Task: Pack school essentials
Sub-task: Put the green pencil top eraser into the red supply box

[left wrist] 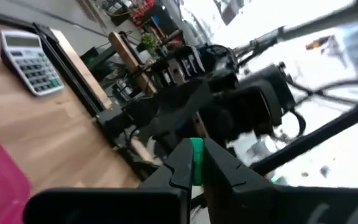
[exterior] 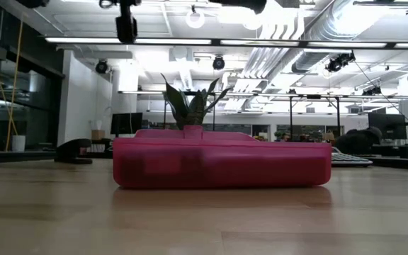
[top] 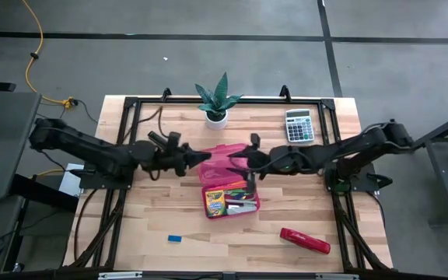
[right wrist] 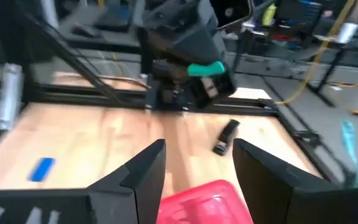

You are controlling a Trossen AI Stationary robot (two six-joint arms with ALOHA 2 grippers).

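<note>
Pink pencil case (top: pixel 225 180) lies open at the middle of the wooden table (top: pixel 138 225), its lid raised toward the plant; inside the tray sit the yellow-green crayon box (top: pixel 215 201) and a clutter of other stationery too small to sort out. Tiny blue eraser (top: pixel 175 238) lies apart from the case, on bare wood nearer the front edge. Left gripper (top: pixel 202 156) hovers just beside the lid's left end, its 2 fingers pressed together on a small green piece (left wrist: pixel 196 160). Right gripper (top: pixel 236 159) hovers over the lid's right side, fingers apart with nothing between them. Grey calculator (top: pixel 299 125) rests by the back right corner, potted plant (top: pixel 217 103) at the back middle, red stapler (top: pixel 304 240) near the front right.
</note>
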